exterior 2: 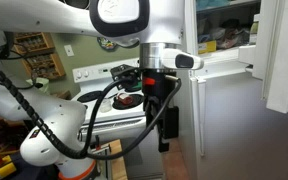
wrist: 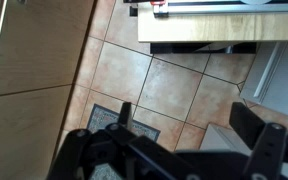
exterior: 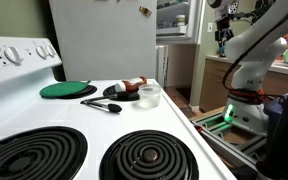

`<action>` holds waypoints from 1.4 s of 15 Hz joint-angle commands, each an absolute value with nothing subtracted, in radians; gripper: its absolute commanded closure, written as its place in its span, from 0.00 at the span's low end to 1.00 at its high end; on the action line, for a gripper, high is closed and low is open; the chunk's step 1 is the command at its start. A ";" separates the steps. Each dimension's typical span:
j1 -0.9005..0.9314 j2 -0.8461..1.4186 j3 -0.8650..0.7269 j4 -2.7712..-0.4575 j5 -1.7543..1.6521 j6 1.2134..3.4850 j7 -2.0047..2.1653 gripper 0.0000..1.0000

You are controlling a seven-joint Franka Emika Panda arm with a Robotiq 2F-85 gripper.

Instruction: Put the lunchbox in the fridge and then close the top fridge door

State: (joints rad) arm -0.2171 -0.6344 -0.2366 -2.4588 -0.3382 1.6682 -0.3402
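I am standing by the stove. At the left of the frame a flat round green lid [exterior: 67, 89] lies on a black back burner of the stove, behind the front coil burners [exterior: 34, 155]. A bit to the right lies a black spoon-like tool [exterior: 102, 104], then a dark burner with a red and white bottle on it. Just beside the burner, near the right edge of the tabletop, sits the small clear plastic lunchbox [exterior: 149, 96]. It is not in the fridge yet.

Behind all this stands the tall white fridge [exterior: 104, 40], and its lit inside shows in the upper middle. In an exterior view the white top fridge door [exterior 2: 281, 55] hangs open at the right of the frame. The white robot arm [exterior: 254, 55] is over at the right, well apart from the lunchbox. In the wrist view its black claw [wrist: 197, 125] is spread wide and has nothing in it. Brown floor tiles [wrist: 154, 85] show under it.

What could go wrong? The lunchbox looks light and thin. If the claw squeezes too hard, the box may bend or pop out. If the claw comes in crooked, it may bump the bottle or push the box off the edge. The arm could also knock the open door on its way.
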 commanded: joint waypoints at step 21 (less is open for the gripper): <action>0.005 -0.507 -0.151 -2.443 -0.203 1.869 -0.422 0.00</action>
State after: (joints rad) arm 0.0139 -0.5084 -0.1593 -2.4441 -0.2078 1.8703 -0.4188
